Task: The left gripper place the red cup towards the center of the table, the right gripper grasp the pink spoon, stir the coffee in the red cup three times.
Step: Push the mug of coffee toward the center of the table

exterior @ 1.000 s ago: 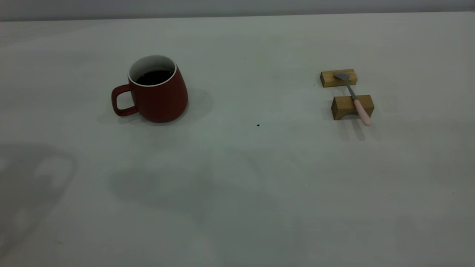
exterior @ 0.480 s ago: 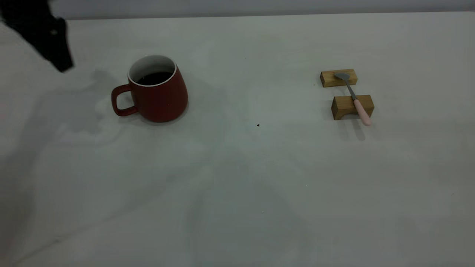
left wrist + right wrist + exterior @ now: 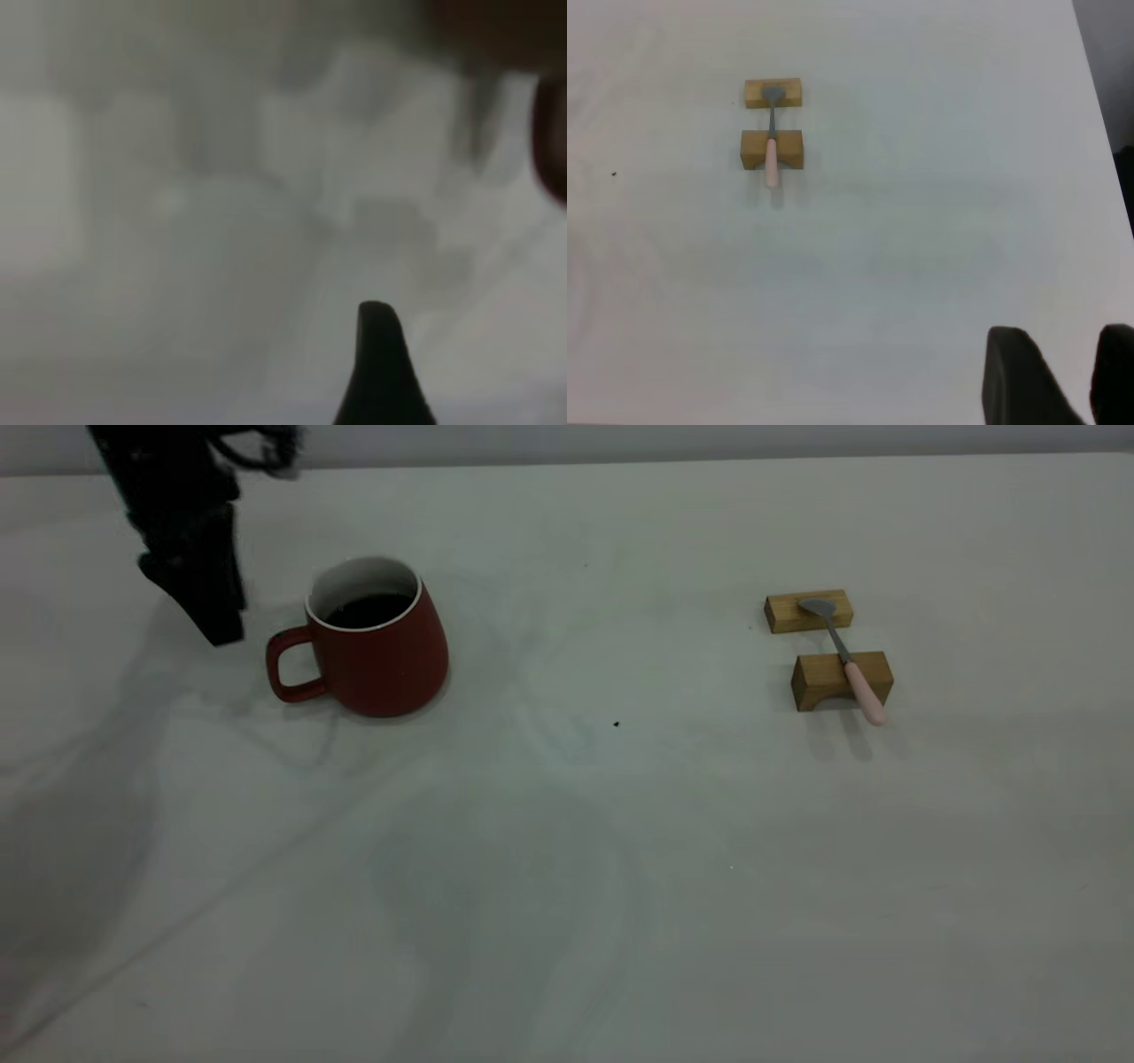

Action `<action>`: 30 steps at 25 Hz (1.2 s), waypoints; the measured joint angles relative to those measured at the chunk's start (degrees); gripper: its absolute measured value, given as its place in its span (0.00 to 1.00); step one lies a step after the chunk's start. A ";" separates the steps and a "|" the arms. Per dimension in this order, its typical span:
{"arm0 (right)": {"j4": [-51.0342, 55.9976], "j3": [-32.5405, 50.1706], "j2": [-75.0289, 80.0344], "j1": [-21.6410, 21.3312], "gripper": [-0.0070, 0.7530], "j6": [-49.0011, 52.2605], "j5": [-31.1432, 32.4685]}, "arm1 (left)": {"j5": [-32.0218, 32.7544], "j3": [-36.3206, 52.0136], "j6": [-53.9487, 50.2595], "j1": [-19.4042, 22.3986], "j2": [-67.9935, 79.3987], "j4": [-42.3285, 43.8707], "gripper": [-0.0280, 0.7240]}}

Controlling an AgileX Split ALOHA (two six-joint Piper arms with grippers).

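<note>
The red cup (image 3: 376,651) stands upright left of the table's (image 3: 567,886) middle, its handle (image 3: 288,666) pointing left and dark coffee (image 3: 368,609) inside. My left gripper (image 3: 221,629) hangs just left of the handle without touching it. In the left wrist view only one finger (image 3: 376,354) shows, at the bottom, and the cup's (image 3: 551,150) edge is a red blur. The pink spoon (image 3: 846,660) lies across two wooden blocks at the right. My right gripper (image 3: 1063,341) hovers far from the spoon (image 3: 772,146), with a narrow gap between its fingers and nothing held.
The spoon's bowl rests on the far wooden block (image 3: 808,611) and its stem on the near block (image 3: 840,680), with the pink handle overhanging. A tiny black speck (image 3: 617,724) marks the table between cup and blocks. The table's edge (image 3: 1103,133) shows in the right wrist view.
The left arm came into view from the upper left and has moved down and right, close to the cup's handle. Cup, spoon and blocks have not moved.
</note>
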 joint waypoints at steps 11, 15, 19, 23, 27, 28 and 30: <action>0.00 0.00 0.00 0.00 0.33 0.00 0.00 | -4.19 -0.06 4.78 -5.35 1.95 0.13 0.82; 0.00 0.00 0.00 0.00 0.33 0.00 0.00 | -4.25 -0.06 4.77 -7.25 2.16 -1.10 0.82; 0.00 0.00 0.00 0.00 0.33 0.00 0.00 | -5.87 -0.06 1.54 -10.10 2.32 -3.07 0.82; 0.00 0.00 0.00 0.00 0.33 0.00 0.00 | -8.17 -0.06 0.56 -12.90 2.32 -3.33 0.82; 0.00 0.00 0.00 0.00 0.33 0.00 0.00 | -10.40 -0.06 -0.12 -15.71 2.38 -4.29 0.82; 0.00 0.00 0.00 0.00 0.33 0.00 0.00 | -10.95 -0.06 -0.36 -16.42 2.38 -4.83 0.82; 0.00 0.00 0.00 0.00 0.33 0.00 0.00 | -11.90 -0.06 -0.55 -17.55 2.43 -6.06 0.82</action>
